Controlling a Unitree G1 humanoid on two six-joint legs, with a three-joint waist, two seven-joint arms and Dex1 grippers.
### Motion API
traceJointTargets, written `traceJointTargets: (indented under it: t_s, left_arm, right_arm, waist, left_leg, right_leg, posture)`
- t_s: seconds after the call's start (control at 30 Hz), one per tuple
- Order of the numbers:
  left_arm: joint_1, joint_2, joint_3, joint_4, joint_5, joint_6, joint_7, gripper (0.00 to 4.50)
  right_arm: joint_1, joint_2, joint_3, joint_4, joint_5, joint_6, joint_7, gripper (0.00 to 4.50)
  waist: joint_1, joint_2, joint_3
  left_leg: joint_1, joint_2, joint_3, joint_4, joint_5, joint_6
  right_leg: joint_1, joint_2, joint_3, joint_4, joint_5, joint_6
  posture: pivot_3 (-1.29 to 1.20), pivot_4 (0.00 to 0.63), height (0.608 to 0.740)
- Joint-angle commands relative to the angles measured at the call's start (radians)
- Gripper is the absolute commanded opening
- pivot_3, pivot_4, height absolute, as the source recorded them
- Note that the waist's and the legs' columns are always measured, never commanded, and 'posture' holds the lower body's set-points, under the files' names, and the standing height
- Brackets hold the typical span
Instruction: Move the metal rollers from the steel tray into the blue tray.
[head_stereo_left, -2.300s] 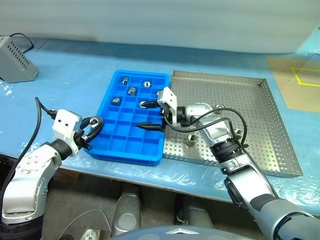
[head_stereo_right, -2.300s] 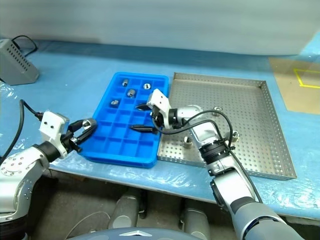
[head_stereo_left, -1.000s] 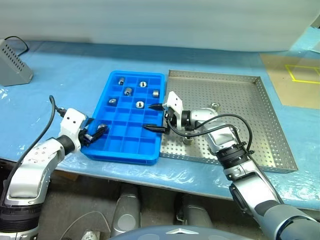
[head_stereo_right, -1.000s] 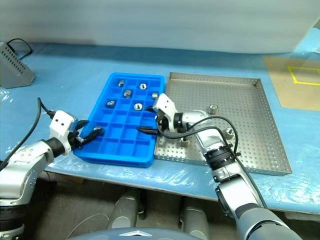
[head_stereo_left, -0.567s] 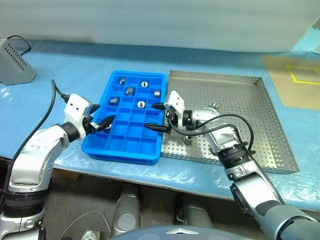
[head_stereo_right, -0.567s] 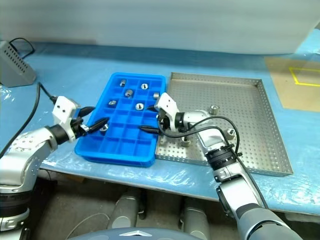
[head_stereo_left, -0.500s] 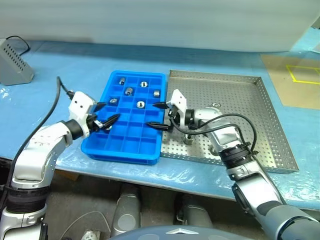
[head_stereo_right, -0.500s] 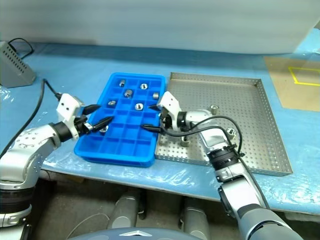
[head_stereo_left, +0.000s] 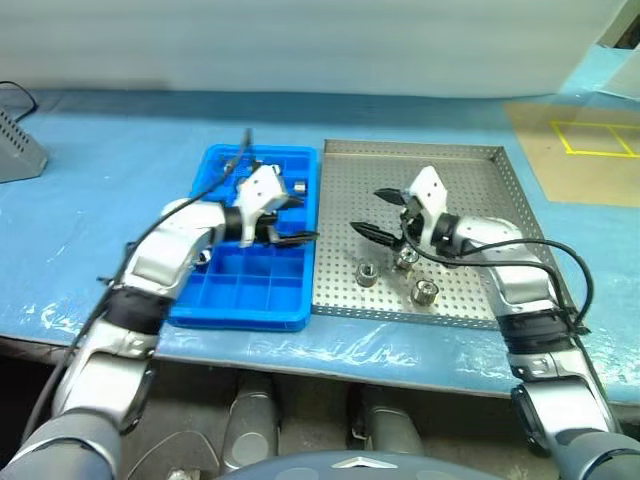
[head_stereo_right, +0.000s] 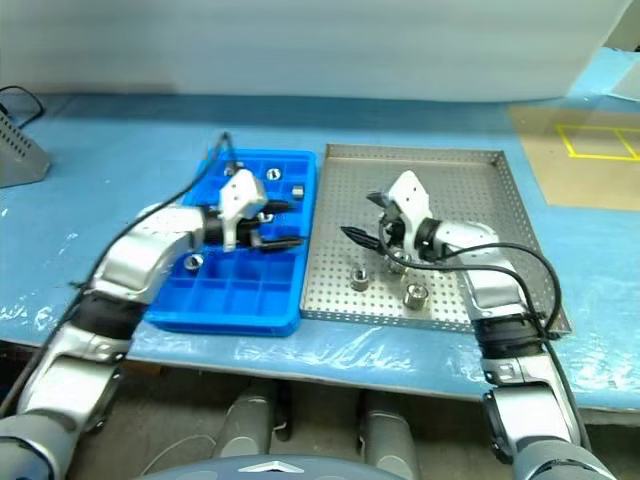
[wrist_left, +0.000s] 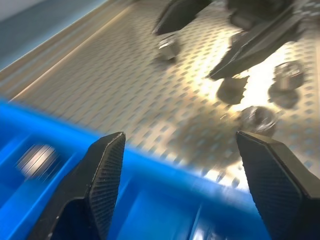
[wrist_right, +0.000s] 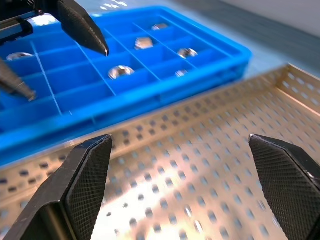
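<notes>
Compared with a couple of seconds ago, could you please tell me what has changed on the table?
The left hand swung from the blue tray's outer edge across it toward the steel tray. The right hand withdrew from the blue tray to over the steel tray, open and empty. Several metal rollers remain in the steel tray.

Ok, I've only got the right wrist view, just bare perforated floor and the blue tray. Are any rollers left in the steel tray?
Observer: Yes, several metal rollers lie on the steel tray, toward its front rim, nearer the robot than the open right gripper.
Operator: Is the left gripper carrying one?
Observer: No. The left gripper is open with nothing between its fingers, over the blue tray at the side next to the steel tray.
</notes>
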Motion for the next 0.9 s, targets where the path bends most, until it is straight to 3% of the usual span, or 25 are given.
traceJointTargets:
  t_s: [0.03, 0.27, 0.6, 0.9]
  left_arm:
    - [-0.069, -0.030, -0.082, 0.126, 0.060, -0.116, -0.114, 3.72]
    - [-0.160, -0.087, -0.217, 0.400, 0.205, -0.358, -0.289, 3.72]
    - [-0.286, -0.209, -0.203, 0.730, 0.318, -0.538, -0.257, 3.72]
    - [-0.295, -0.250, -0.219, 0.779, 0.363, -0.595, -0.324, 3.72]
  right_arm:
    - [0.067, -0.039, -0.050, -0.155, 0.058, 0.063, -0.006, 4.50]
    - [0.262, -0.097, -0.052, -0.415, 0.135, 0.200, -0.014, 4.50]
    - [0.338, -0.070, -0.035, -0.501, 0.139, 0.246, -0.127, 4.50]
    - [0.347, -0.079, -0.033, -0.491, 0.131, 0.241, -0.169, 4.50]
  waist:
    - [-0.017, 0.000, 0.000]
    - [-0.066, 0.001, -0.001]
    - [-0.088, 0.001, -0.002]
    - [-0.092, 0.001, -0.002]
  left_leg:
    - [0.000, 0.000, 0.000, 0.000, 0.000, 0.000]
    - [0.001, 0.000, 0.000, 0.000, -0.001, 0.002]
    - [0.015, -0.001, 0.000, 0.002, -0.002, 0.003]
    - [0.013, -0.001, 0.000, 0.001, -0.003, 0.005]
  right_leg:
    - [0.000, 0.000, 0.000, 0.000, 0.000, 0.000]
    - [0.001, 0.001, 0.000, -0.002, 0.000, 0.000]
    - [0.017, 0.000, 0.000, -0.004, -0.004, 0.008]
    - [0.016, 0.000, 0.000, -0.006, -0.002, 0.003]
  posture:
    - [-0.23, 0.150, 0.740]
    - [-0.35, 0.150, 0.740]
    - [-0.42, 0.150, 0.740]
    - [-0.44, 0.150, 0.740]
